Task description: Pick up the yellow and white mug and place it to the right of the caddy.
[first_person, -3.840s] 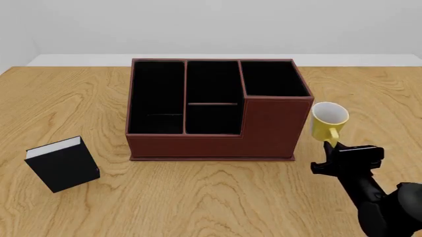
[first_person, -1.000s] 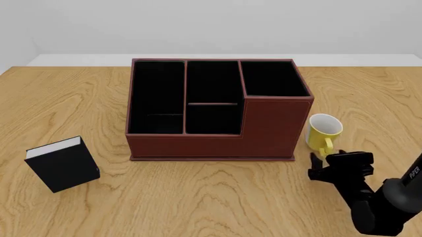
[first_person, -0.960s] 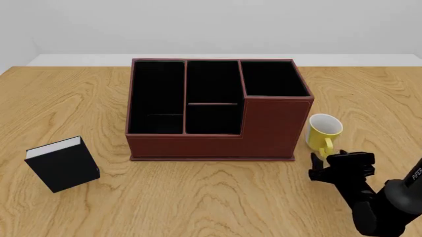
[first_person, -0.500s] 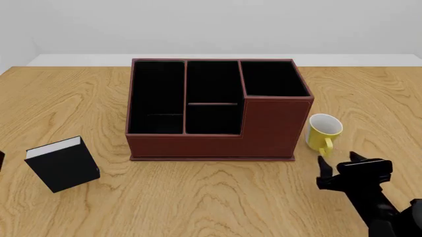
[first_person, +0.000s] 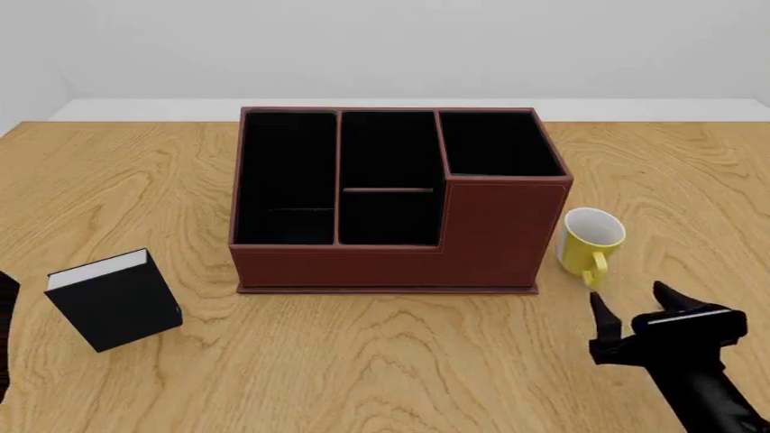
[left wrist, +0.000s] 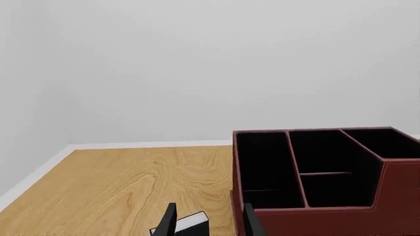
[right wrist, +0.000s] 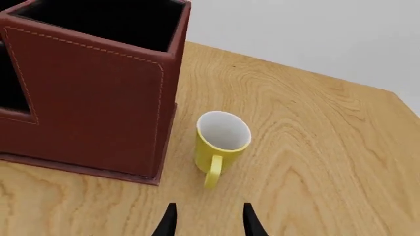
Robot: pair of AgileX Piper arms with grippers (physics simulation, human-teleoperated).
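Note:
The yellow and white mug (first_person: pixel 590 242) stands upright on the table, just right of the reddish-brown caddy (first_person: pixel 493 234), its handle pointing toward the near edge. My right gripper (first_person: pixel 626 296) is open and empty, a short way nearer than the mug and apart from it. In the right wrist view the mug (right wrist: pixel 222 140) sits beyond my open right gripper (right wrist: pixel 208 219), beside the caddy's tall corner (right wrist: pixel 98 98). My left gripper (left wrist: pixel 208 221) is open and empty, facing the caddy (left wrist: pixel 328 221) from the left.
A small black book with white pages (first_person: pixel 114 299) stands left of the caddy; it also shows in the left wrist view (left wrist: pixel 190 223). A dark sliver of the left arm (first_person: pixel 5 307) shows at the front view's left edge.
My right gripper let go of the mug, which now stands on the table, and drew back toward the near edge. The left arm has come in at the left edge.

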